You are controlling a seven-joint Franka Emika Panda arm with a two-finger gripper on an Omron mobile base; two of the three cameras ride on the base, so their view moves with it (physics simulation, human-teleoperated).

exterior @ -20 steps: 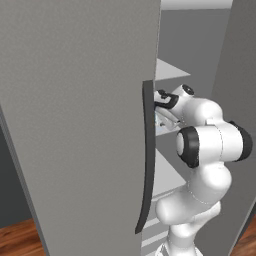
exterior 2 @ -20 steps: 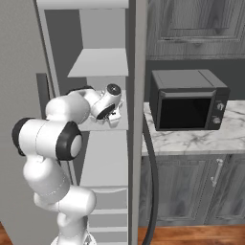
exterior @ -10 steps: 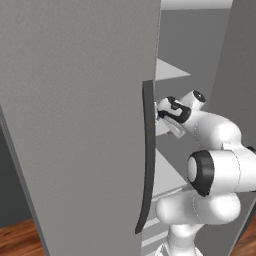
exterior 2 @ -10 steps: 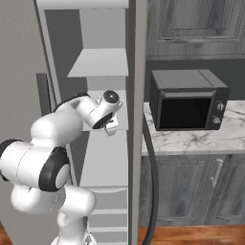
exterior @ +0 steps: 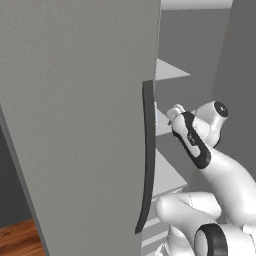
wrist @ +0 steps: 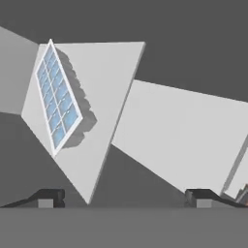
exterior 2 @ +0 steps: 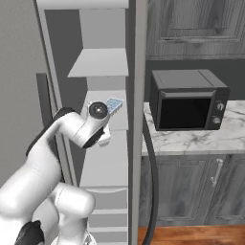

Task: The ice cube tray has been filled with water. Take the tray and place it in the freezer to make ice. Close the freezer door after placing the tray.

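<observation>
The small flat white ice cube tray (wrist: 57, 98) with pale blue water-filled cells (wrist: 54, 104) is lying on a white shelf (wrist: 104, 97) inside the tall light grey freezer (exterior 2: 88, 28), whose door (exterior: 75, 115) is standing open.

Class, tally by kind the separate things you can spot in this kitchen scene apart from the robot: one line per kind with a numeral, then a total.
White ice cube tray with pale blue cells: 1
Tall light grey freezer: 1
Black microwave oven: 1
Curved dark freezer door handle: 2
Total: 5

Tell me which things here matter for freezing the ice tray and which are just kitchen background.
Part of the job: ice cube tray with its water, lying on a white shelf in the freezer; freezer door, open; gripper, jaws open.

Just there: microwave, marble counter, grey cabinets.
</observation>
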